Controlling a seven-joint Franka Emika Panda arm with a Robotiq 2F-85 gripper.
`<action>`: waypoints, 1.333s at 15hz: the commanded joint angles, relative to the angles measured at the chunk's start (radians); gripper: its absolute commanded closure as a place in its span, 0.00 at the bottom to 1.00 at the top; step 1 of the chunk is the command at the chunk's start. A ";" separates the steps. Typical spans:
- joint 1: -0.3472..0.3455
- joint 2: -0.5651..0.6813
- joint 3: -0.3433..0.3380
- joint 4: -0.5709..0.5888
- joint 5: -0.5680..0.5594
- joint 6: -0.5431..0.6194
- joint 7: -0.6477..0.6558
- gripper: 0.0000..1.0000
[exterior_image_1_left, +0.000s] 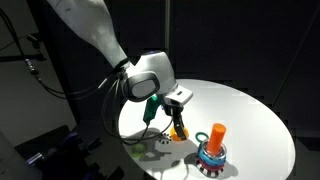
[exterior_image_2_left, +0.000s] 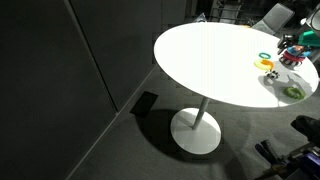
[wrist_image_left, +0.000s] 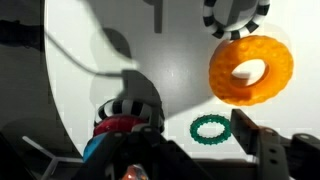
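Round white table (exterior_image_1_left: 255, 105) on a single pedestal foot, shown whole in an exterior view (exterior_image_2_left: 200, 55). All loose items are grouped on one side of the top, close to its rim, and the rest of the top lies away from them.

Panda arm (exterior_image_1_left: 90, 30), white, reaches down over that side of the table. Its gripper (exterior_image_1_left: 176, 118) hangs just above the top. The jaws are spread, and in the wrist view the dark fingers (wrist_image_left: 268, 150) stand well apart at the lower edge of the picture, with nothing pinched between them.

Ring-stacking toy (exterior_image_1_left: 213, 150), upright near the table rim facing the camera, carries blue and red rings and an orange post on top. In the wrist view (wrist_image_left: 122, 122) it sits low in the frame at the left of the fingers. It does not touch them.

Orange ring (exterior_image_1_left: 180, 131) lies flat on the table beyond the fingertips, further in from the rim than the toy. In the wrist view (wrist_image_left: 250, 68) it lies free of both fingers.

Black-and-white toothed ring (wrist_image_left: 235, 15), cut off by the upper edge of the wrist view, lies just beside the orange ring.

Small green ring (wrist_image_left: 211, 128) lies flat between the orange ring and the finger, apart from both.
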 joint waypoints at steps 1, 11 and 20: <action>-0.057 -0.038 0.054 -0.008 -0.014 -0.058 -0.038 0.00; -0.170 -0.004 0.163 0.016 -0.002 -0.072 -0.079 0.00; -0.223 0.028 0.214 0.058 0.018 -0.080 -0.086 0.00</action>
